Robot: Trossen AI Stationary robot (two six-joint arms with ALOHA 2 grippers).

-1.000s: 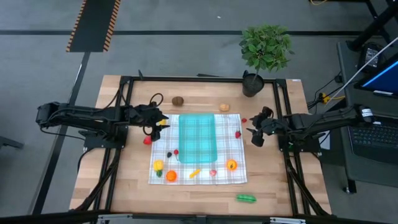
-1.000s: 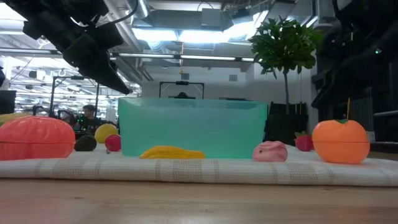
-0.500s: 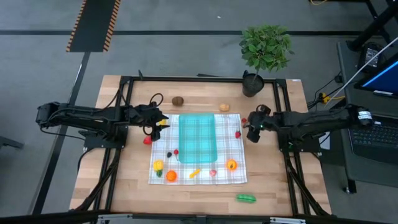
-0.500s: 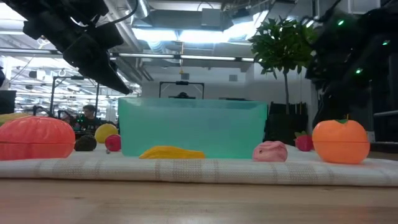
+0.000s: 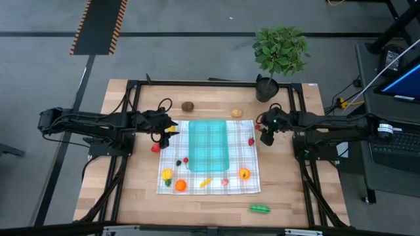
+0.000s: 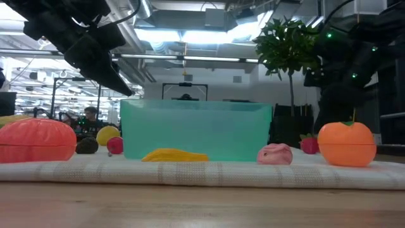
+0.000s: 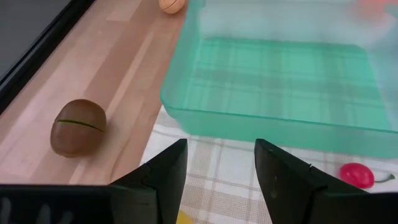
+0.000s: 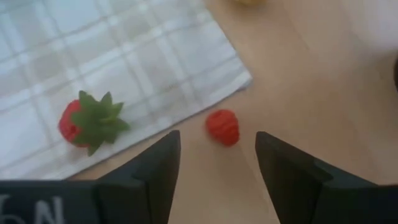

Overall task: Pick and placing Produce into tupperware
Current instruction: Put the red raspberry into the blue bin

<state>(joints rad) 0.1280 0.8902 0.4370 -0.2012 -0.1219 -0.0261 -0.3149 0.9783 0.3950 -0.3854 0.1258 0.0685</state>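
Tupperware (image 5: 208,145) sits empty at the middle of the checked cloth (image 5: 243,157). Produce lies around it on cloth and counter (image 5: 289,196). Right tool (image 5: 266,133), fingers spread, hovers over a red berry (image 8: 222,127) off the cloth's far right corner. Left tool (image 5: 169,125), spread, waits at the cloth's far left corner.

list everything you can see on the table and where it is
tupperware: 1, teal, empty, mid-cloth
cloth: 1, white-grey check, table centre
produce on cloth: about 9, red, orange, yellow, pink, e.g. orange, strawberry
kiwi: 1, brown, bare wood behind cloth
raspberry: 1, red, wood off cloth corner
pea pod: 1, green, front wood
plant: 1, green, back right
left gripper: jaws open, left of tupperware
right gripper: jaws open, over raspberry
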